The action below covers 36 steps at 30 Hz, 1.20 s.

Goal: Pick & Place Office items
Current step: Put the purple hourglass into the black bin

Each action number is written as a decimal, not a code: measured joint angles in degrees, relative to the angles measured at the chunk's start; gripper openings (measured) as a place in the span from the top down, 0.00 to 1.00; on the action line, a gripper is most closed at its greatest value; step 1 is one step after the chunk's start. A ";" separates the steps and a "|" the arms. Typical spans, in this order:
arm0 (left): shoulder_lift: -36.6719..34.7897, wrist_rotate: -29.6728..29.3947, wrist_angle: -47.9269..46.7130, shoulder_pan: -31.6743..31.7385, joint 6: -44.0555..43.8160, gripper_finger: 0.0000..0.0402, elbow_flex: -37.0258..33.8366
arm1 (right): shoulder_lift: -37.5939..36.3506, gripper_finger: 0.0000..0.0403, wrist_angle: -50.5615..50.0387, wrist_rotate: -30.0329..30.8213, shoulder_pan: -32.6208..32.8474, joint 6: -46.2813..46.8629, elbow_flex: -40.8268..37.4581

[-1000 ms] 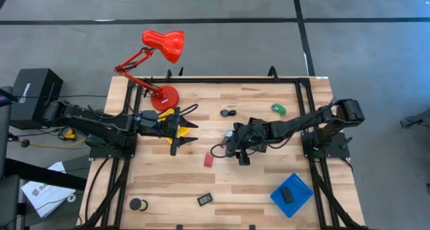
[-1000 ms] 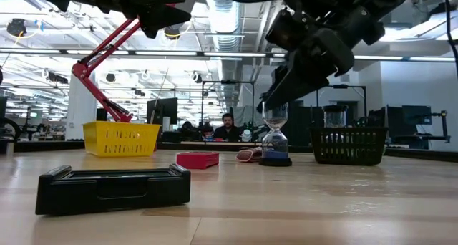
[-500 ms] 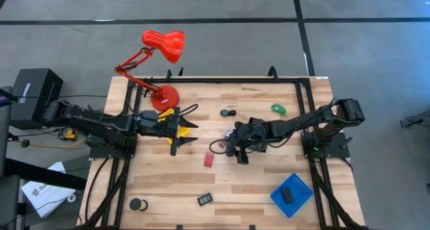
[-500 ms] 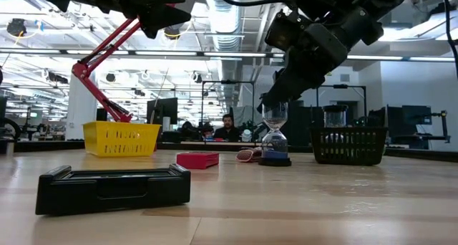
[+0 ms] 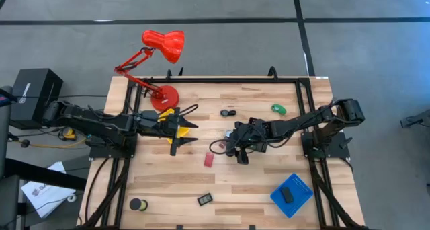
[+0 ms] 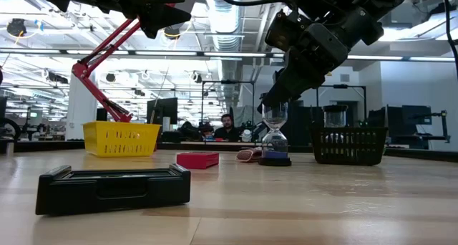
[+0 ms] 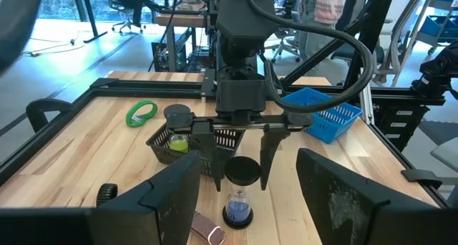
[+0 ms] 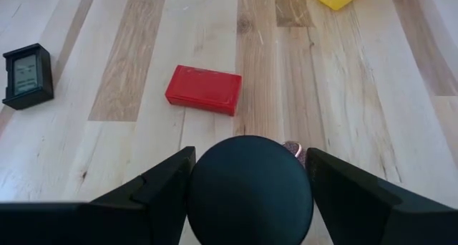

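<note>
1. Right now the right gripper point(image 5: 236, 146) sits mid-table, its fingers point(image 8: 164, 188) spread to either side of the black top cap of a small hourglass point(image 7: 238, 191), just beside it without squeezing in the right wrist view.
2. Left gripper point(image 5: 186, 133) hangs over the left-centre of the table point(image 5: 269, 189) by the yellow tray point(image 5: 166, 116), fingers point(image 7: 164, 198) parted wide, gripping nothing.
3. Open room: bare wood runs along the near edge between the black disc point(image 5: 137, 204) at the near-left and the blue tray point(image 5: 291, 191) at the near-right, broken only by the small black block with a screen point(image 5: 205, 199).
4. More bare board lies along the far edge, past the green piece point(image 5: 279, 109) and the small black piece point(image 5: 227, 112).
5. Red block point(image 5: 208, 159) lies just beside the right gripper, toward the left arm, apart from it.
6. Red desk lamp point(image 5: 161, 52) stands at the far-left corner, its head leaning out over the floor beyond the table edge.
7. The left wrist view shows the hourglass whole: upright, dark base, blue in the lower bulb, with a black mesh basket point(image 7: 189, 139) close behind it holding something yellow-green.
8. From overhead the arm hides the hourglass, so its base cannot be seen there.
9. Low view adds height: the hourglass point(image 6: 275, 139) stands on the wood, the right gripper coming down onto its top, the red block point(image 6: 197, 160) flat to one side and the black block point(image 6: 114, 188) nearest the lens.
</note>
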 joint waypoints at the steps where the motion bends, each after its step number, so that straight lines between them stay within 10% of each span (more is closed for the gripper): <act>1: 0.00 0.00 0.00 0.00 0.00 0.44 0.00 | 0.00 0.37 0.01 0.00 0.00 0.00 0.00; 36: 0.00 -0.21 0.00 0.00 0.02 0.44 0.00 | -0.04 0.48 -0.21 -0.03 0.00 1.07 -0.04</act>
